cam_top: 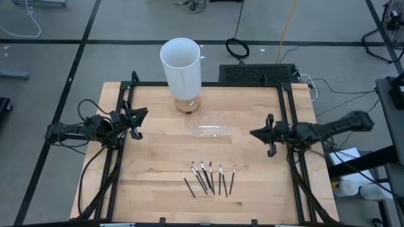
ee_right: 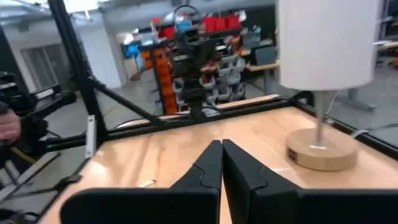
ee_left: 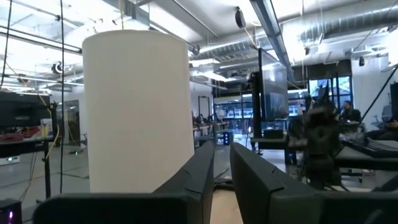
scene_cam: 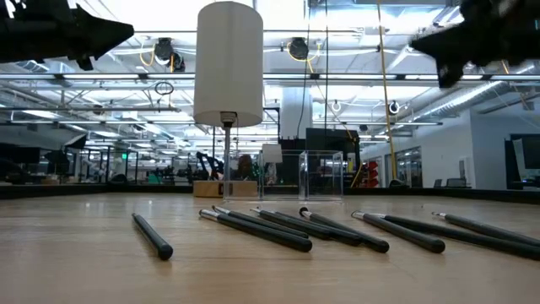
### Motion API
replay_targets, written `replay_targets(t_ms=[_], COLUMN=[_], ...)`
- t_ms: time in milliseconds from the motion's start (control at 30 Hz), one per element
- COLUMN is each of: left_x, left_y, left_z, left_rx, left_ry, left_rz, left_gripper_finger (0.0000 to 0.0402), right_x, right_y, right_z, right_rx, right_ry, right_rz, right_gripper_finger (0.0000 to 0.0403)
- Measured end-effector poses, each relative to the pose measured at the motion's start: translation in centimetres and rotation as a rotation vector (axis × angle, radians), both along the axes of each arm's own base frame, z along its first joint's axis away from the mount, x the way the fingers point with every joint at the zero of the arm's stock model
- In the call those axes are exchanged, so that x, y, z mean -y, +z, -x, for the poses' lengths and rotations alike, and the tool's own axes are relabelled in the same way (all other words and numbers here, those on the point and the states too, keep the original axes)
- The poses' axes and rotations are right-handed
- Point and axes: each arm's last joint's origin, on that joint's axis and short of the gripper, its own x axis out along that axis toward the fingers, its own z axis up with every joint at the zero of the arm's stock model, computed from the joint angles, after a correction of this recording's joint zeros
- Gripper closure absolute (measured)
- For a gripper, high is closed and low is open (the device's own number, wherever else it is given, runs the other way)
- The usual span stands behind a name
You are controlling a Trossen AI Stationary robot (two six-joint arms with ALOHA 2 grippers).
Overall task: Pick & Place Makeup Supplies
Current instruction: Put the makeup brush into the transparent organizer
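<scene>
1. Left gripper (cam_top: 140, 120) hovers over the tabletop's (cam_top: 158, 195) left edge, about midway along it. Its fingers (ee_left: 198, 174) stand slightly parted around empty air, well apart from everything.
2. White cylinder (cam_top: 182, 66) stands upright on a round wooden base (ee_right: 321, 149) near the far edge, at the middle.
3. Clear tray (cam_top: 210, 131) lies at the tabletop's centre, between the two grippers; bare wood on both sides.
4. Makeup supplies (cam_top: 208, 178): eight thin dark sticks lie flat in a loose fan near the near edge, at the middle; some cross. Bare wood to either side.
5. Right gripper (cam_top: 255, 133) hovers near the right edge, fingers (ee_right: 214, 163) pressed together, empty.
</scene>
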Motion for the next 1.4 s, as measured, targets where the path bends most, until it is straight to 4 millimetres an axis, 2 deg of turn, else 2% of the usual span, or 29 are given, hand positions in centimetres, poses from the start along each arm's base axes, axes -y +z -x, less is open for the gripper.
replay_targets(t_ms=[233,333,467,533,767,1033,1300,1400], left_x=[0.0,0.0,0.0,0.0,0.0,0.0,0.0,0.0], left_y=[-0.9,-1.0,-1.0,-1.1,-1.3,-1.3,-1.4,-1.4], left_z=[-0.4,-0.4,-0.4,-0.4,-0.5,-0.5,-0.5,-0.5], left_rx=[-0.091,-0.110,-0.109,-0.113,-0.134,-0.144,-0.160,-0.159], left_ry=[-0.011,-0.006,-0.007,-0.009,-0.013,-0.006,0.004,0.003], left_rz=[0.023,0.010,0.013,0.019,0.029,0.008,-0.019,-0.018], left_gripper_finger=[0.0339,0.0339,0.0339,0.0339,0.0339,0.0339,0.0339,0.0339], right_x=[-5.0,-6.9,-8.7,-9.4,-11.5,-12.4,-12.5,-12.0], right_y=[6.9,8.7,10.8,10.9,7.3,1.8,-4.1,-5.6], right_z=[-8.7,-12.2,-15.6,-16.7,-19.2,-19.4,-19.5,-18.9], right_rx=[-0.407,-0.639,-0.880,-0.996,-1.222,-1.345,-1.296,-1.308], right_ry=[-0.175,-0.224,-0.257,-0.264,-0.306,-0.483,-0.433,-0.491], right_rz=[0.177,0.201,0.066,-0.038,-0.415,-0.641,-0.915,-0.989], right_gripper_finger=[0.0403,0.0403,0.0403,0.0403,0.0403,0.0395,0.0317,0.0284])
